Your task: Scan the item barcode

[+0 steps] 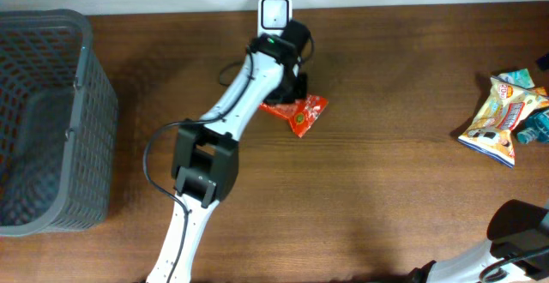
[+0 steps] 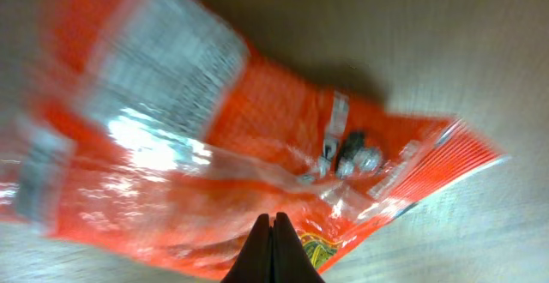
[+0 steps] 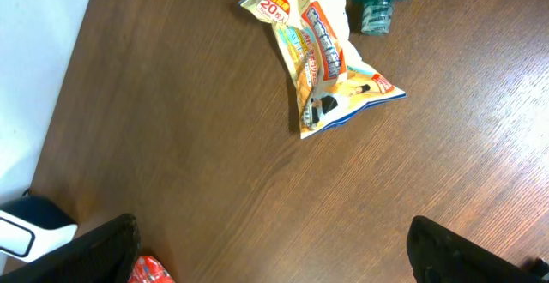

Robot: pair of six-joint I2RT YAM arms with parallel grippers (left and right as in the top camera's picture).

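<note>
Left gripper [image 2: 273, 225] pinches a crinkled orange-red snack packet [image 2: 214, 137] — glossy, white label panel; right gripper [image 3: 274, 261] gapes wide.

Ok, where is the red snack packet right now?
In the overhead view the red snack packet is near the table's far edge, around the middle, pinched in the left gripper, close to the white scanner.

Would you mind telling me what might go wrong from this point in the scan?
The left jaws seem to pinch only the edge of the red packet, so it may slip out. Its surface is crumpled and glaring, which could spoil the read. I cannot tell which side faces the scanner, so the scan may miss.
</note>
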